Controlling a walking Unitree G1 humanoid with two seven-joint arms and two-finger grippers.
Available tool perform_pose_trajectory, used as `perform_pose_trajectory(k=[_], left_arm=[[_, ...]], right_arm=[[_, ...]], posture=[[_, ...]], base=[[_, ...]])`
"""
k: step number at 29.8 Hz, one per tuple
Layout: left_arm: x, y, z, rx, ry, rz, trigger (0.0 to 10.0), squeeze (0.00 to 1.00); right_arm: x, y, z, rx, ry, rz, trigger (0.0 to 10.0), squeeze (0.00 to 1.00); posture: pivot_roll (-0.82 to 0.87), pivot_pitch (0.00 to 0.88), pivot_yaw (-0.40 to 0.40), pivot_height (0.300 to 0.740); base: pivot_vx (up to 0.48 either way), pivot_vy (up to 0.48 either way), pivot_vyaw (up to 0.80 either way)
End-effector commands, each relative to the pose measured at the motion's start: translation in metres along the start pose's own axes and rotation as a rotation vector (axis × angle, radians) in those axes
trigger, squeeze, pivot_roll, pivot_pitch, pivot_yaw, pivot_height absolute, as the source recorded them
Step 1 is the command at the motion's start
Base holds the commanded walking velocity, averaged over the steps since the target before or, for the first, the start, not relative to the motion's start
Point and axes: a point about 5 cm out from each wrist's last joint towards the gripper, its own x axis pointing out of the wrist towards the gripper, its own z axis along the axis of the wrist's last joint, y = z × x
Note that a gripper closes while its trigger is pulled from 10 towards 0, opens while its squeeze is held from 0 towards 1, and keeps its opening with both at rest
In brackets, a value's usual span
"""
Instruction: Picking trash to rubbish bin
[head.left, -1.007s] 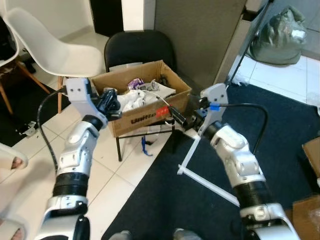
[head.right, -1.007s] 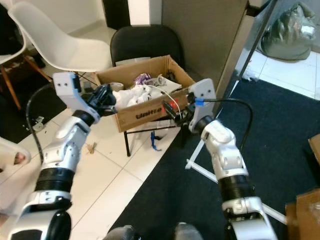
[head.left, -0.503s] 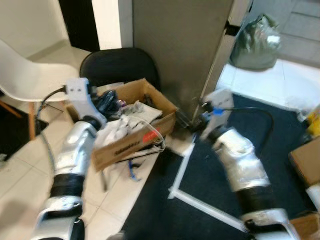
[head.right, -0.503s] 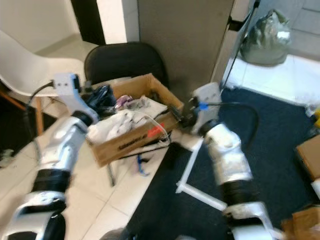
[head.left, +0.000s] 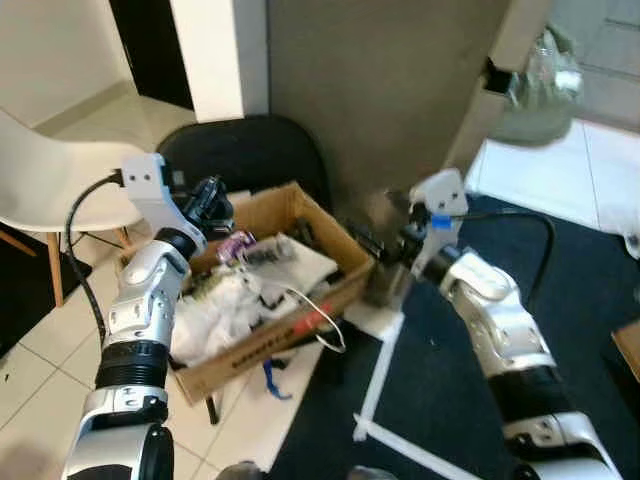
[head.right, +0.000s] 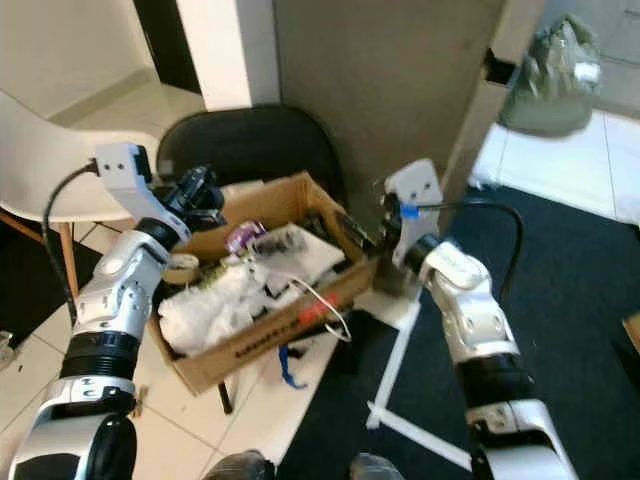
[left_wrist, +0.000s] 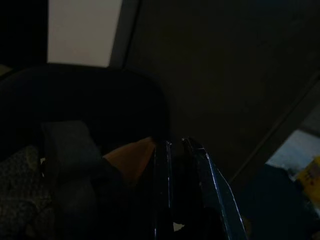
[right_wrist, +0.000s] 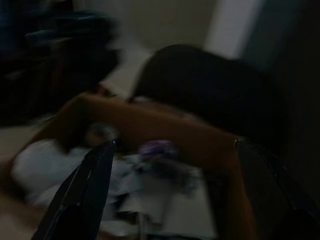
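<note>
My view has swung, so the cardboard box (head.left: 262, 345) of trash on the black chair (head.left: 250, 155) sits lower. My left gripper (head.left: 213, 200), fingers pressed together, hovers over its back edge; my right gripper (head.left: 365, 241), spread wide, flanks its right corner.

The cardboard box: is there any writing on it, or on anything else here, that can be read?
Box: dark print beside a red mark on its front wall, too blurred to read.
Purple wrapper in the box: no legible print.
Blue tag on the right arm: no text to make out.
</note>
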Motion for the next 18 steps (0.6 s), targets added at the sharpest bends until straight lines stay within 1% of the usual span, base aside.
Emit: perform_pose_trajectory(k=[1, 2, 3, 5, 6, 8, 17, 18], left_arm=[[-0.001, -0.001, -0.006, -0.002, 0.040, -0.022, 10.0, 0.00], [-0.001, -0.001, -0.007, 0.001, 0.045, -0.022, 10.0, 0.00], [-0.001, -0.001, -0.007, 0.001, 0.045, -0.022, 10.0, 0.00], [-0.002, 0.000, -0.008, 0.000, 0.054, -0.022, 10.0, 0.00], [-0.002, 0.000, -0.008, 0.000, 0.054, -0.022, 10.0, 0.00], [-0.004, 0.002, -0.010, 0.001, 0.066, -0.026, 10.0, 0.00], [-0.006, -0.001, -0.017, -0.009, 0.103, -0.058, 10.0, 0.00], [-0.007, 0.000, -0.019, -0.018, 0.107, -0.058, 10.0, 1.00]], right_arm=[[-0.007, 0.004, -0.002, 0.001, 0.022, 0.066, 10.0, 0.00], [-0.009, 0.006, -0.001, 0.031, 0.016, 0.111, 10.0, 0.00], [-0.009, 0.006, -0.001, 0.031, 0.016, 0.111, 10.0, 0.00], [-0.015, 0.011, 0.000, 0.073, 0.011, 0.196, 10.0, 0.00], [-0.015, 0.011, 0.000, 0.073, 0.011, 0.196, 10.0, 0.00], [-0.021, 0.014, -0.005, 0.042, 0.063, 0.264, 10.0, 0.00], [-0.021, 0.013, -0.005, 0.085, 0.057, 0.253, 10.0, 0.00], [-0.020, 0.013, -0.005, 0.097, 0.051, 0.246, 10.0, 0.00]], posture=[[-0.04, 0.000, -0.020, 0.740], [-0.04, 0.000, -0.020, 0.740], [-0.04, 0.000, -0.020, 0.740], [-0.04, 0.000, -0.019, 0.740], [-0.04, 0.000, -0.019, 0.740], [-0.04, 0.000, -0.019, 0.740], [-0.05, 0.000, -0.019, 0.740], [-0.05, 0.000, -0.020, 0.740]], base=[[0.000, 0.000, 0.00], [0.000, 0.000, 0.00], [0.000, 0.000, 0.00], [0.000, 0.000, 0.00], [0.000, 0.000, 0.00], [0.000, 0.000, 0.00], [0.000, 0.000, 0.00], [0.000, 0.000, 0.00]])
